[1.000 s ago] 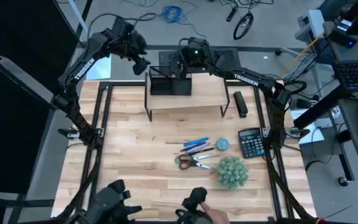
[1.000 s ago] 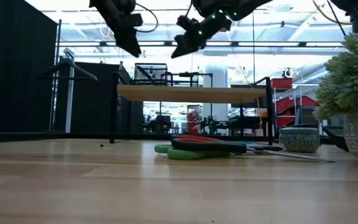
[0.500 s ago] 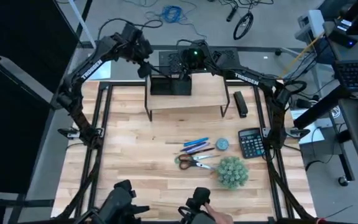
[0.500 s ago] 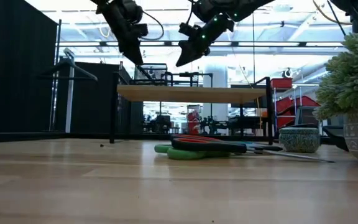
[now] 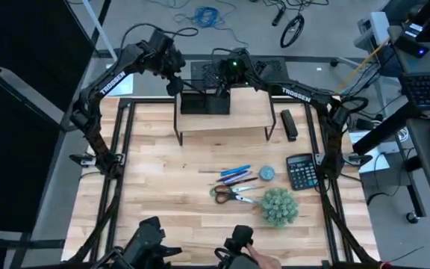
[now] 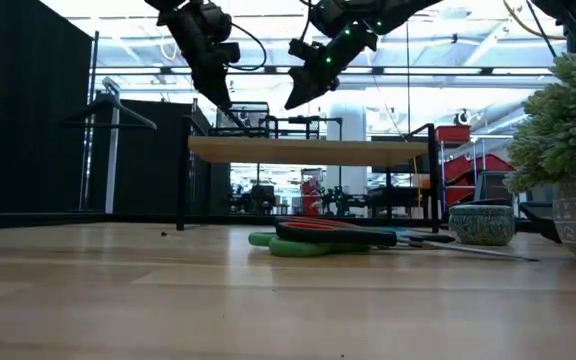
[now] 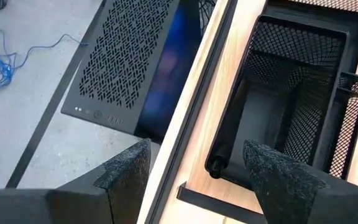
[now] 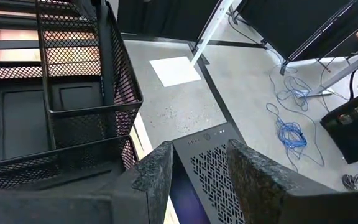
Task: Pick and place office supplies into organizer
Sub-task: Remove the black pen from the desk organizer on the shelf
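The black mesh organizer (image 5: 205,101) stands on the wooden riser shelf (image 5: 222,121) at the table's far side. My left gripper (image 5: 176,82) hovers open just above its left end (image 7: 284,93). My right gripper (image 5: 222,86) hovers open above its right end (image 8: 73,112). Neither has anything between its fingers. The office supplies lie flat on the table nearer the front: blue pens (image 5: 235,172), a dark pen (image 5: 239,181) and two pairs of scissors (image 5: 234,196) with green (image 6: 288,243) and red (image 6: 328,228) handles.
A fuzzy green plant (image 5: 279,206), a black calculator (image 5: 301,170) and a small bowl (image 5: 266,172) stand right of the supplies. A dark stapler (image 5: 289,124) lies beside the riser. A perforated black case (image 7: 135,62) sits behind the table's far edge.
My left gripper has moved toward the table's right edge and down a little, closing in on the organizer's left end. It stays open.
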